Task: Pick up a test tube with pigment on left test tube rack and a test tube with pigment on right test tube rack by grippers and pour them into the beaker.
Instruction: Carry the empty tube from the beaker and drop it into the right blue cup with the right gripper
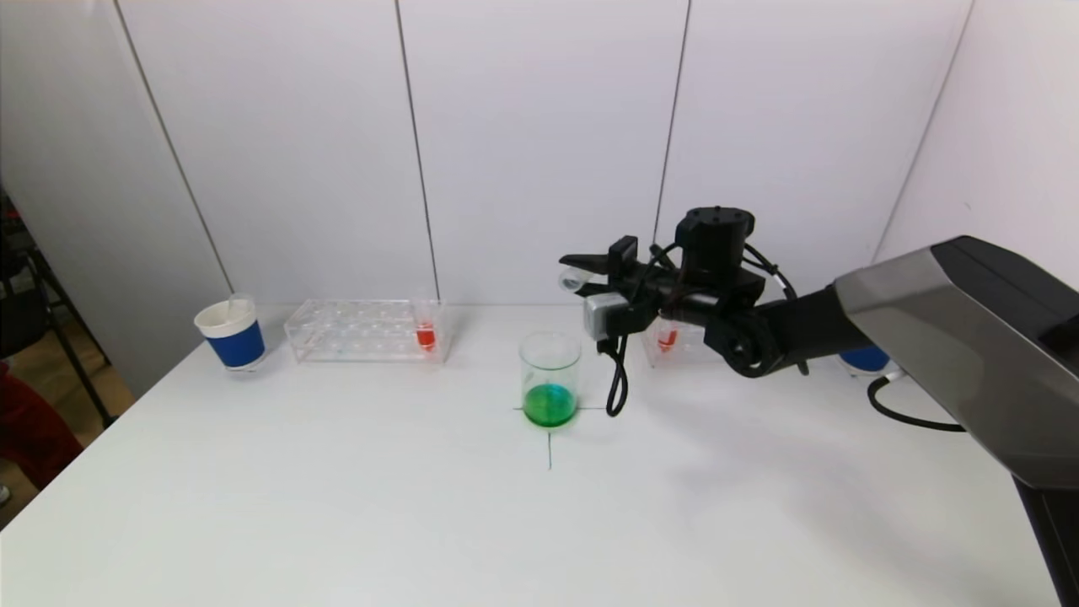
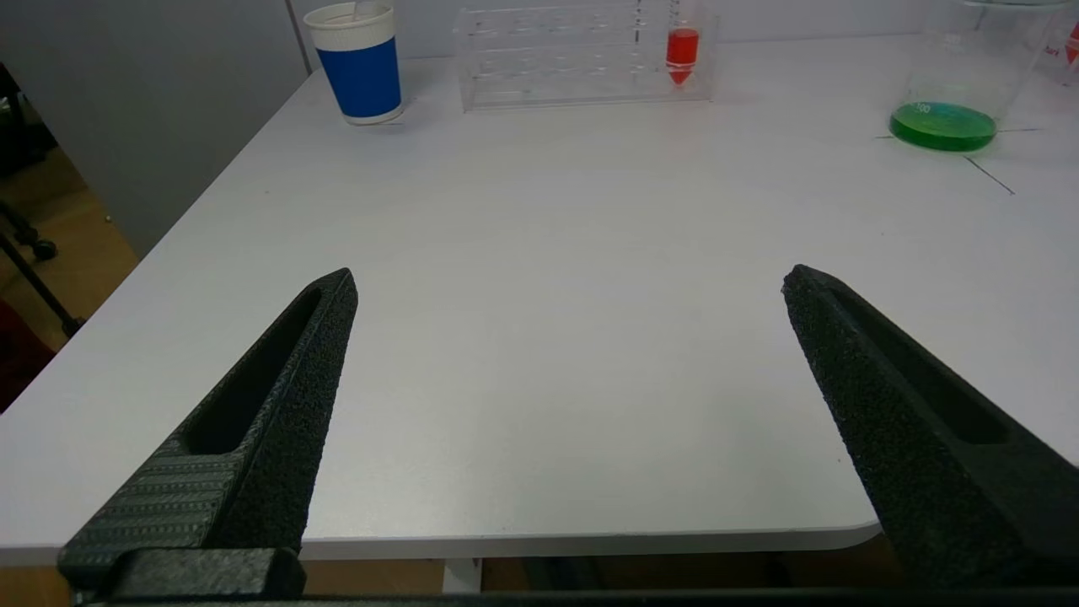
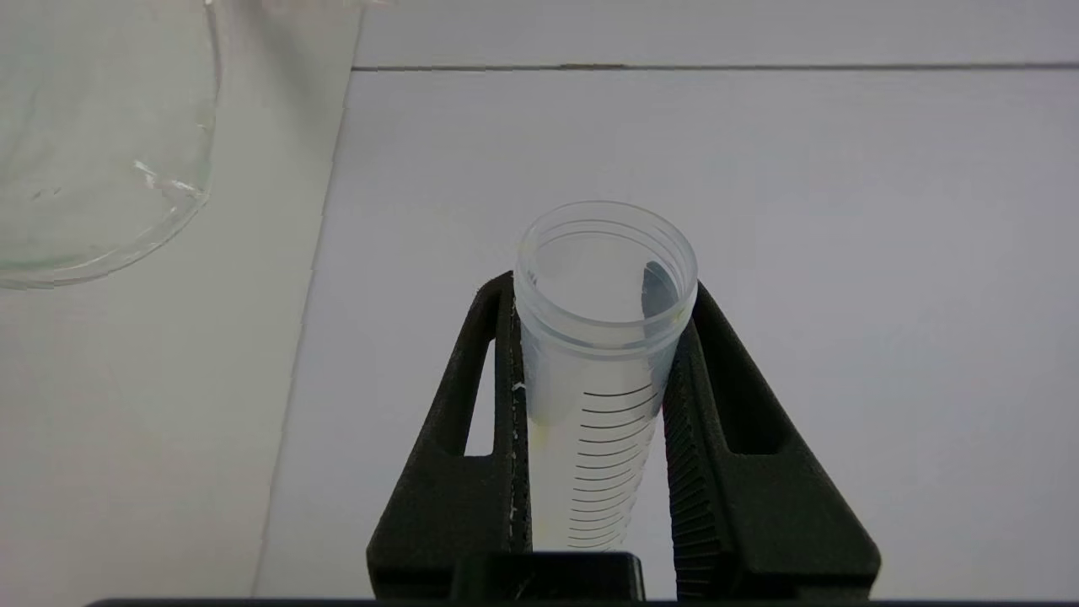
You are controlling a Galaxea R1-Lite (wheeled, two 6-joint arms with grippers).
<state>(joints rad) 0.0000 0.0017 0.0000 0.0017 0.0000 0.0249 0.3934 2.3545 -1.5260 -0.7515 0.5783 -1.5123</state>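
A glass beaker [image 1: 550, 379] with green liquid stands at the table's middle. My right gripper [image 1: 586, 268] is shut on a clear, graduated test tube [image 3: 603, 337] that looks empty. It holds the tube about level, mouth toward the left, just above and right of the beaker's rim [image 3: 169, 181]. The left rack [image 1: 362, 330] holds a tube of red pigment [image 1: 426, 335]. The right rack [image 1: 679, 346], partly hidden behind my right arm, holds another red tube [image 1: 667, 339]. My left gripper [image 2: 569, 278] is open and empty over the table's near edge, out of the head view.
A blue and white paper cup [image 1: 232, 333] stands left of the left rack. Another blue cup [image 1: 864, 358] shows behind my right arm. A black cable [image 1: 618, 379] hangs from the right wrist beside the beaker. A chair stands off the table's left side.
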